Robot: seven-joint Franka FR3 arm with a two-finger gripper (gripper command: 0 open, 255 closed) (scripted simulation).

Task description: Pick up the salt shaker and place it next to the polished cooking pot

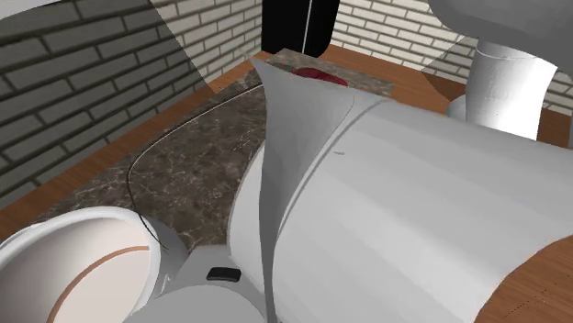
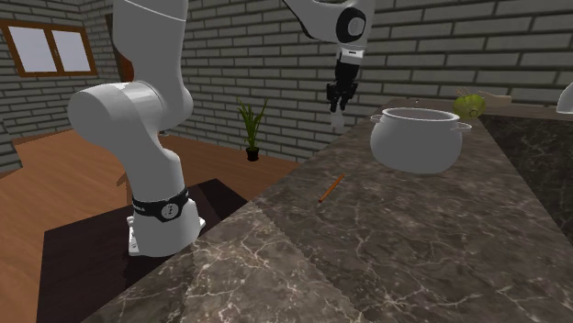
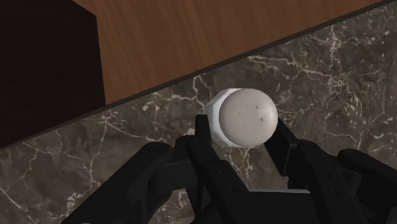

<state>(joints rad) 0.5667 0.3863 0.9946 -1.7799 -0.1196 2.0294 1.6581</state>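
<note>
Between 2 black fingers (image 3: 284, 145) of gripper (image 2: 340, 97): white shaker (image 3: 245, 117), clamped at its sides, lifted clear of marble counter (image 2: 413, 248), above counter's edge. Pick-up looks done. On counter: orange stick (image 2: 331, 188), nearer camera than gripper, and grey pot (image 2: 415, 139), to gripper's right. Left, as judged: carry shaker to pot, lower it upright beside pot, release, retreat.
</note>
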